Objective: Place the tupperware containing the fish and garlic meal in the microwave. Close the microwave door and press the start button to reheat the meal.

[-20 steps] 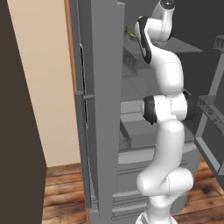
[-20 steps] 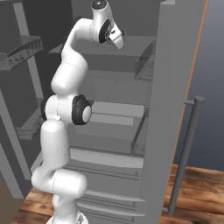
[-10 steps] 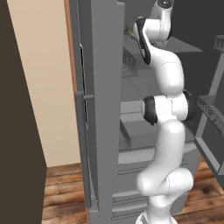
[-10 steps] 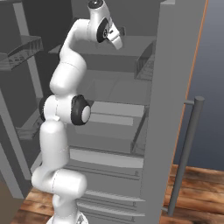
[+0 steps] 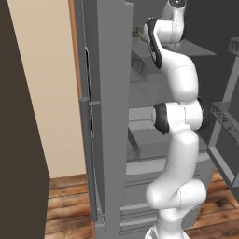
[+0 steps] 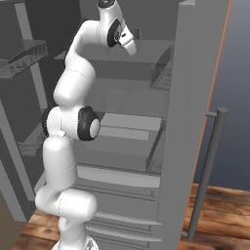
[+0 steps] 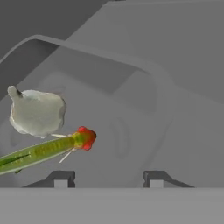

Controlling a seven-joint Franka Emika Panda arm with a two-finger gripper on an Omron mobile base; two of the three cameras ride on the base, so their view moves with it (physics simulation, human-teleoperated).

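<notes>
The tupperware, a translucent grey tub with flaring sides, lies right under my hand. Inside it are a pale whitish garlic piece and a green fish with a red head. My gripper has its two dark fingertips set partly apart low against the tub's near part, closed in on it. In the right base view the gripper reaches onto the upper shelf of the open grey fridge. A green bit of the meal shows beside the arm. The microwave and its door are out of view.
The fridge door stands open on the left, and another door with a long bar handle on the right. Grey drawers sit below the shelf. Wire door racks flank the arm. The floor is wooden.
The hand and upper arm have shifted only slightly at the fridge's upper shelf. The tub and the meal in it have shifted slightly too.
</notes>
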